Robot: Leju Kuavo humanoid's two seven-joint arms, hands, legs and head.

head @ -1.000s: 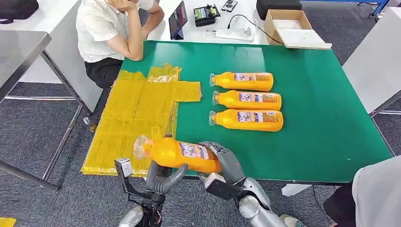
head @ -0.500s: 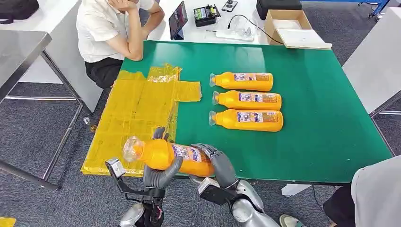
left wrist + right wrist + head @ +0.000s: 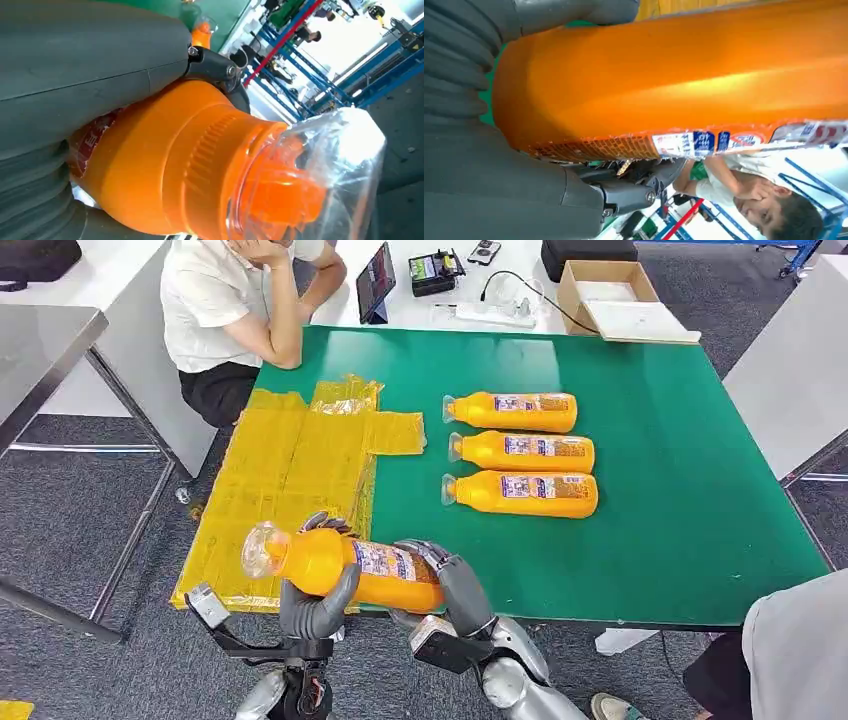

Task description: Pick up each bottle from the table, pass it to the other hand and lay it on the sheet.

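Green table [image 3: 650, 540], yellow sheet [image 3: 280, 480] at its left: both left hand [image 3: 318, 602] and right hand [image 3: 452, 580] clamp the bottle [image 3: 345, 565] over the near edge; you'd release right first, then lay flat.

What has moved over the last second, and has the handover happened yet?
The orange plastic bottle, gripped by both the left robot hand and the right robot hand, has travelled left toward the yellow plastic sheet. Neither has released. The three orange bottles on the green table stayed put.
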